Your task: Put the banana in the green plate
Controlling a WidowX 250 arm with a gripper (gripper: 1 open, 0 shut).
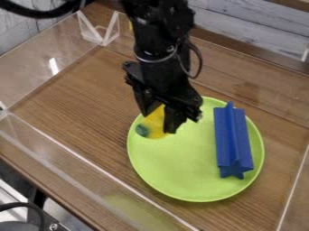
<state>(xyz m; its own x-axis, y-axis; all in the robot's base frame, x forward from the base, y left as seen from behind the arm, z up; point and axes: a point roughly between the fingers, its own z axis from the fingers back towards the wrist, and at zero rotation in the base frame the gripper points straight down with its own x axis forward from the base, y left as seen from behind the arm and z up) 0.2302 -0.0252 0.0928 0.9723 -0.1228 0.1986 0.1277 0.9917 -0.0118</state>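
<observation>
black gripper (167,110) comes in from the top of the pic, pointing down over the upper left part of the green plate (182,176). its jaws are closed on the banana (154,122), w/ the yellow body partly hidden behind the dark fingers & the greenish tip sticking out at lower left. in this view the banana sits over the plate's upper left area, near the rim; can't tell if it touches the plate or hangs just above. plate is round & lime green, flat on the brown wooden surface (72,122). blue ridged block (233,143) lies on the plate's right side, long way running roughly top to bottom of the pic, apart from the banana. clear see-through wall (72,167) runs along the lower left, w/ black cable (34,207) in the bottom left corner. white wood planks (272,27) show at upper right, behind the brown surface.
</observation>
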